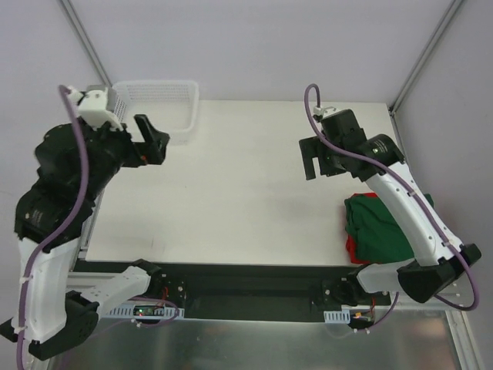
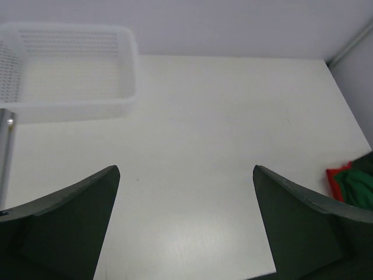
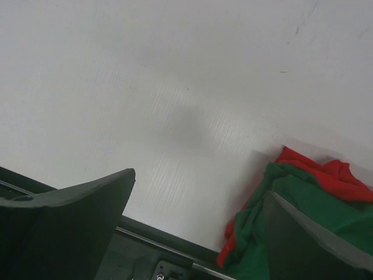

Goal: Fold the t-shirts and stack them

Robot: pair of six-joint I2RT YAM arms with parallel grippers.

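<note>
On your left, the left gripper [image 1: 156, 142] hangs above the far left part of the table [image 1: 231, 193]. Its two fingers stand wide apart and nothing is between them; in the left wrist view you see only bare white table between the dark fingers [image 2: 87, 198]. Just beside it, at the far left corner, stands the white mesh basket [image 1: 185, 116].

Moving to the right, the right gripper [image 1: 316, 166] hangs above the far right part of the table. It is released as well, the jaws spread wide and grasping nothing.

The two t-shirts lie together at the near right edge of the table, partly under the right arm. The green t-shirt [image 1: 381, 231] is on top, and the red t-shirt [image 1: 351, 248] is below it, showing only at the edges. In the right wrist view the pile looks somewhat rumpled. Both grippers are well apart from the shirts.
</note>
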